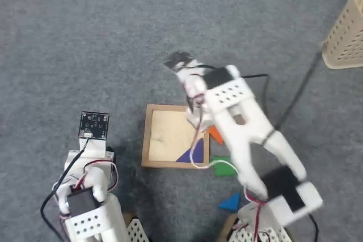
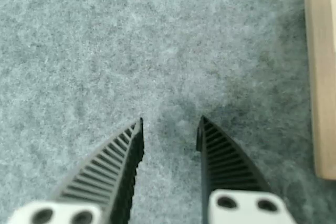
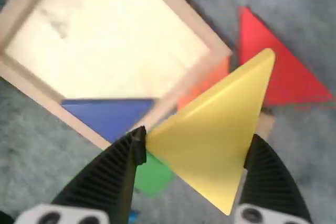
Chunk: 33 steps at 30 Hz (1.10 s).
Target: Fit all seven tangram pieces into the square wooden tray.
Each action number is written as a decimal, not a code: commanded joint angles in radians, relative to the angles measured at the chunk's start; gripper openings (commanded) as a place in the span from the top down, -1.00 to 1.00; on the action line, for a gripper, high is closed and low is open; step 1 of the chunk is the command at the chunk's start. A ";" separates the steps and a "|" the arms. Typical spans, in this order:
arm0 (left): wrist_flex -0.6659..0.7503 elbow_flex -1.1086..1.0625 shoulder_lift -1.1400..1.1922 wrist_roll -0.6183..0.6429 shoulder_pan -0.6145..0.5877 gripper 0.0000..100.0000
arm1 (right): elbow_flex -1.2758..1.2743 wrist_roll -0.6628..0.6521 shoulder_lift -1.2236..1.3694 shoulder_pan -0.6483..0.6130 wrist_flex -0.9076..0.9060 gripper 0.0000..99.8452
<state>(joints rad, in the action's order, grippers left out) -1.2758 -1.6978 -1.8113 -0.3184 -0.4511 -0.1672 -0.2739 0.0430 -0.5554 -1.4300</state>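
Currently the right jaws grip a yellow triangular piece [image 3: 215, 129] above the right edge of the square wooden tray [image 1: 146, 134]; a blue triangle [image 3: 107, 116] lies inside. The left jaws stand open over the grey surface [image 2: 105, 51].

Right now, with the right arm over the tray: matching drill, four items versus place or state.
1. yellow triangle
2. red triangle
3. indigo triangle
4. left gripper

A. inside the tray
B. open, holding nothing
C. on the carpet, outside the tray
D. held by the right gripper

Pairs: 1-D, 2-C, 3-A, 4-B.
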 commanded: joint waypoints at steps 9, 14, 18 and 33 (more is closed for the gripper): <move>-0.002 0.013 -0.015 0.005 -0.003 0.69 | 0.232 -0.213 0.252 -0.203 0.050 0.57; -0.002 0.013 -0.015 0.005 -0.003 0.69 | 0.302 -0.273 0.326 -0.203 0.048 0.57; -0.002 0.013 -0.015 0.005 -0.003 0.69 | 0.331 -0.279 0.354 -0.203 0.050 0.57; -0.002 0.013 -0.015 0.005 -0.003 0.69 | 0.330 -0.405 0.361 -0.225 0.051 0.31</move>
<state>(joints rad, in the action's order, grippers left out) -1.2758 -1.6978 -1.8113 -0.3184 -0.4511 0.1074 -0.6621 0.4204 -0.7702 -1.3947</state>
